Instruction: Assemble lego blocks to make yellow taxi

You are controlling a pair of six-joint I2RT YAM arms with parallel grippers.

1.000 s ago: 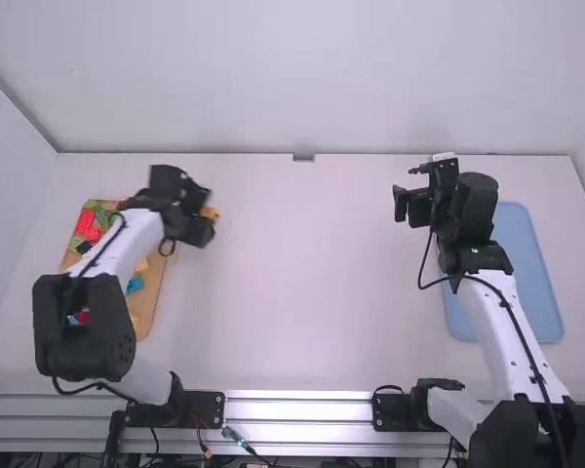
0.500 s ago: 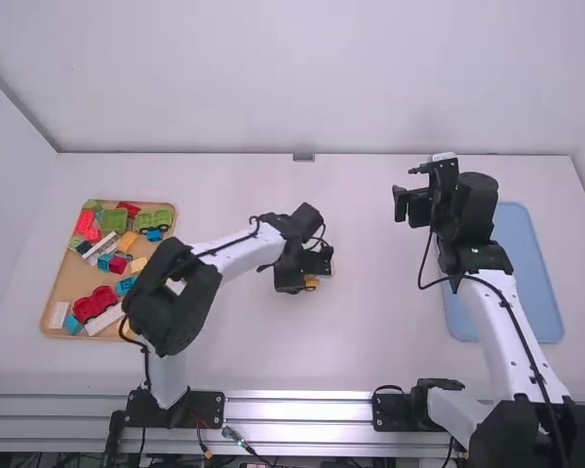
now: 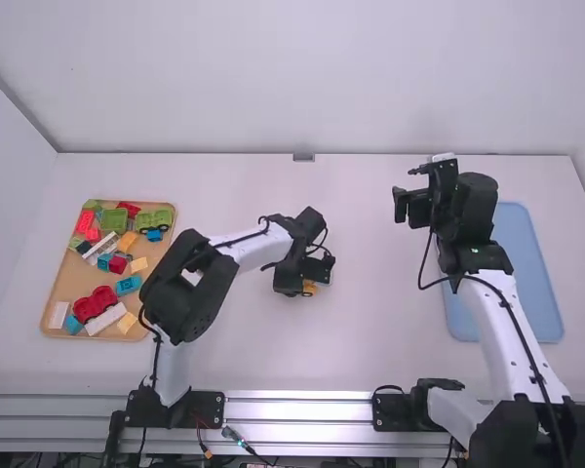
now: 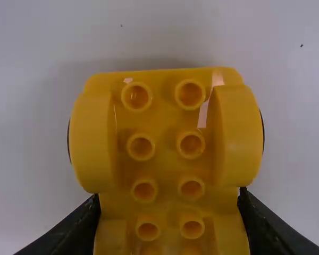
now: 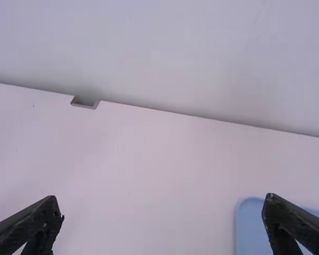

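High view: left gripper stands near the centre of the frame, with the yellow block at its fingertips. Wooden tray of mixed blocks noted at the left. Right gripper found right of centre, upper half; blue tray at the right edge side, partly behind the right arm.

Left wrist view: the yellow block, tubes showing, fills the middle and lower frame, gripped between both fingers.

Right wrist view: claw spread wide and empty; blue tray lower right.
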